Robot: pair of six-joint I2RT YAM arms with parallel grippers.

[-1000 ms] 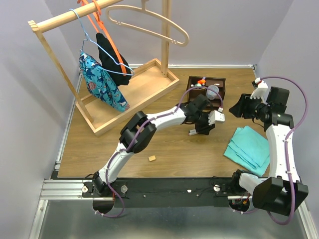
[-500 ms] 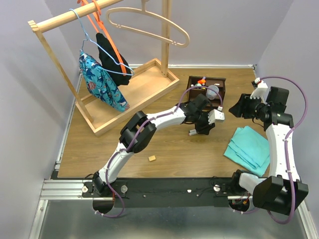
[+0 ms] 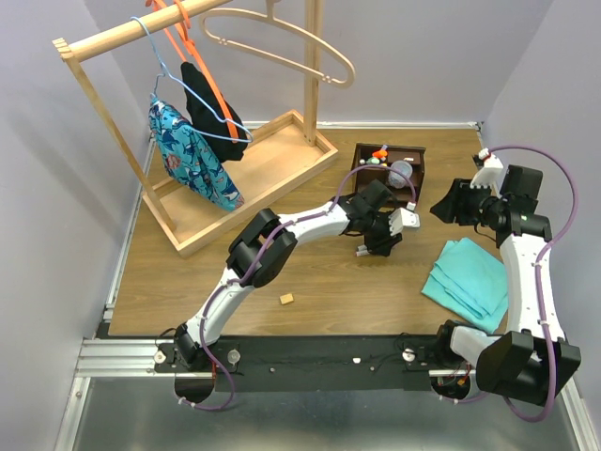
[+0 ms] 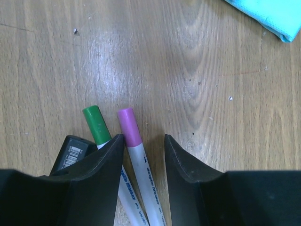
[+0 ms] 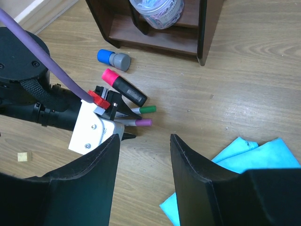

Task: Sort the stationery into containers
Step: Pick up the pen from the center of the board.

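In the left wrist view my left gripper (image 4: 143, 137) stands open low over the table, its jaws astride a purple-capped marker (image 4: 129, 127) lying flat. A green-capped marker (image 4: 97, 124) lies beside it, partly under the left finger, next to a black highlighter (image 4: 70, 153). My right gripper (image 5: 144, 139) hangs open and empty above the table, looking down on both markers, a pink-capped black highlighter (image 5: 123, 87) and a blue-capped grey item (image 5: 114, 59). The dark brown organizer (image 3: 390, 162) holds a cup of purple clips (image 5: 157, 10). A tan eraser cube (image 3: 286, 299) lies alone near the front.
A folded teal cloth (image 3: 470, 277) lies at the right, under the right arm. A pale wooden clothes rack (image 3: 239, 174) with hangers and garments fills the back left. Grey walls close in the table on three sides.
My left gripper has shifted very slightly back and left over the markers. The right arm has not moved.
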